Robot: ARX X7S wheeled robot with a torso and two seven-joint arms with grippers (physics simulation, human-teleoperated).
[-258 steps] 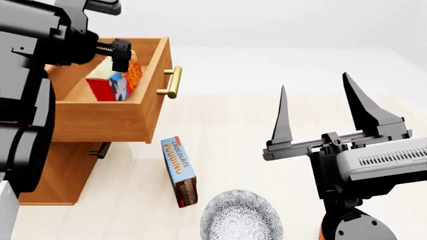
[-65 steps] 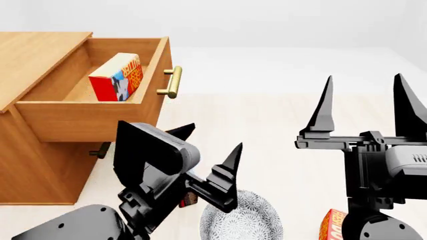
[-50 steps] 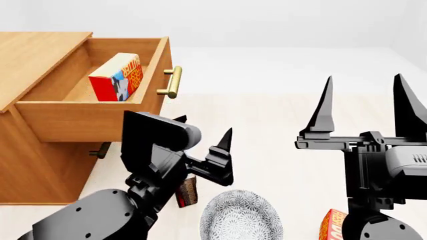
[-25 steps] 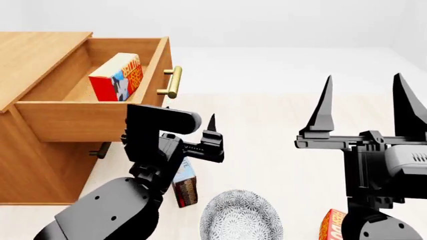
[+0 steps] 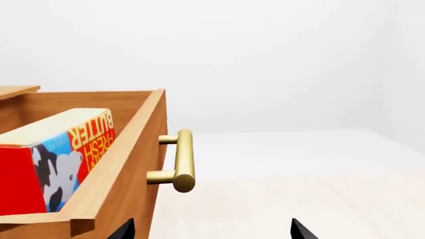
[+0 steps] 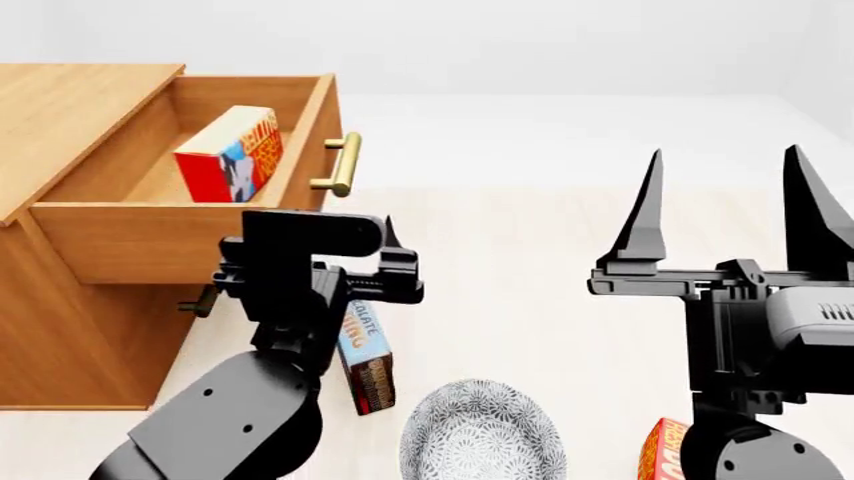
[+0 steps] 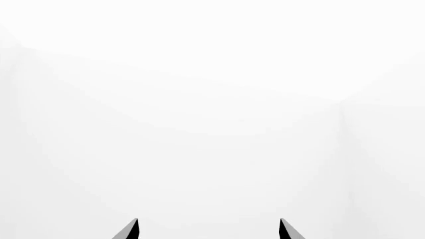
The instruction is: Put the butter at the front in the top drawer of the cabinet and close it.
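Note:
The cabinet (image 6: 80, 330) stands at the left with its top drawer (image 6: 174, 235) pulled open. A red butter carton (image 6: 227, 155) lies inside it and also shows in the left wrist view (image 5: 56, 159). The drawer's brass handle (image 6: 340, 165) shows in the left wrist view too (image 5: 182, 159). My left gripper (image 6: 318, 280) is open and empty, in front of the drawer and below its handle; only its tips (image 5: 211, 234) show in its wrist view. My right gripper (image 6: 726, 155) is open, empty, raised at the right, tips up (image 7: 208, 231). The second butter carton (image 6: 663, 450) is at the bottom right.
A blue chocolate pudding box (image 6: 363, 350) lies on the floor behind my left arm. A patterned grey plate (image 6: 481, 435) sits at the bottom centre. The lower drawer's handle (image 6: 200, 300) peeks out under the top drawer. The right wrist view shows only white wall.
My left gripper has moved left, closer to the open drawer's front, below the handle. The right arm has not moved.

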